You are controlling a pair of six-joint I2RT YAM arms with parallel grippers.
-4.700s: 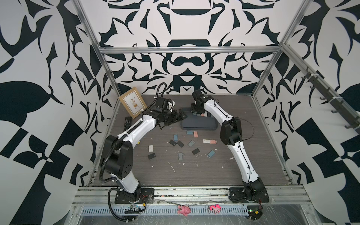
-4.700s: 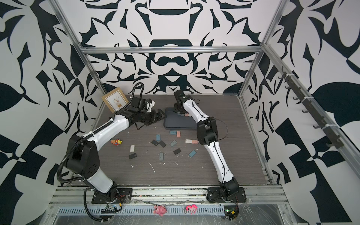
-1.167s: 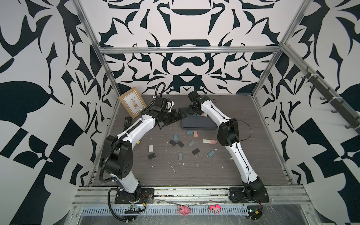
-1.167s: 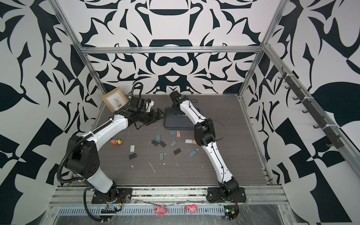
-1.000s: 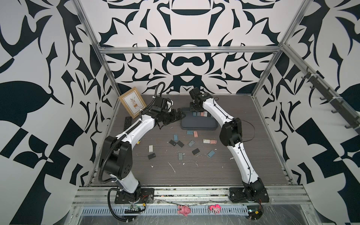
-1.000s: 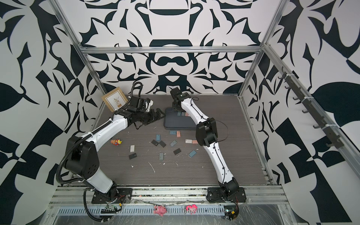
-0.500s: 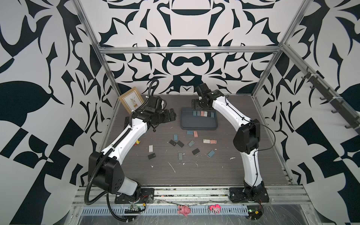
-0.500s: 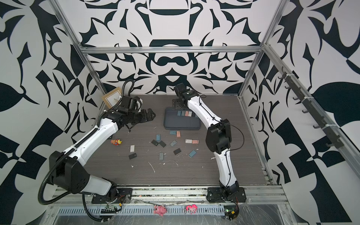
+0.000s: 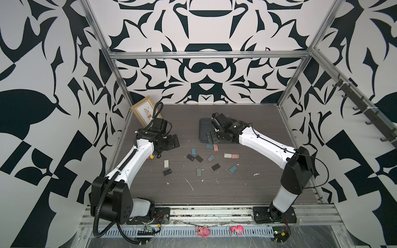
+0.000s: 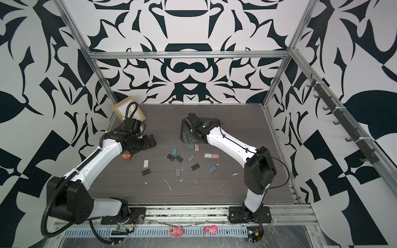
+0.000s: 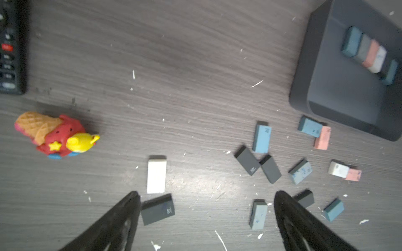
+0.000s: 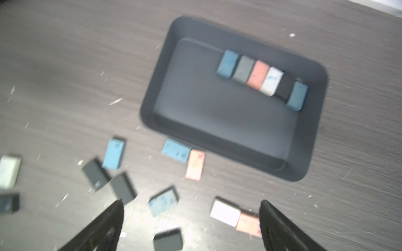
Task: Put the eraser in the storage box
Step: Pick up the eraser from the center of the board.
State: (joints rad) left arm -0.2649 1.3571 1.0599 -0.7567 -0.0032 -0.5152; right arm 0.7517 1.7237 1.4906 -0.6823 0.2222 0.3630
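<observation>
The dark grey storage box [image 12: 152,104] holds a row of several erasers [image 12: 261,78] along one side; the same box [image 11: 348,97] and row [image 11: 369,52] show in the left wrist view. In both top views the right arm covers most of the box [image 9: 203,128] [image 10: 183,128]. Several loose erasers [image 9: 202,158] [image 10: 178,158] lie scattered in front of it. My right gripper [image 12: 191,202] [image 9: 211,138] hangs open and empty above the box's near edge. My left gripper [image 11: 206,193] [image 9: 173,142] is open and empty, left of the scatter, above a dark eraser [image 11: 157,209].
A tan picture frame [image 9: 144,110] leans in the back left corner. A red and yellow toy [image 11: 56,134] [image 9: 151,157] and a black remote [image 11: 10,47] lie by the left arm. White scraps litter the table. Two pink toys [image 9: 202,231] hang at the front rail.
The right gripper has opened and drawn back from over the box toward its near edge. The left arm has pulled away from the box to the left, still open.
</observation>
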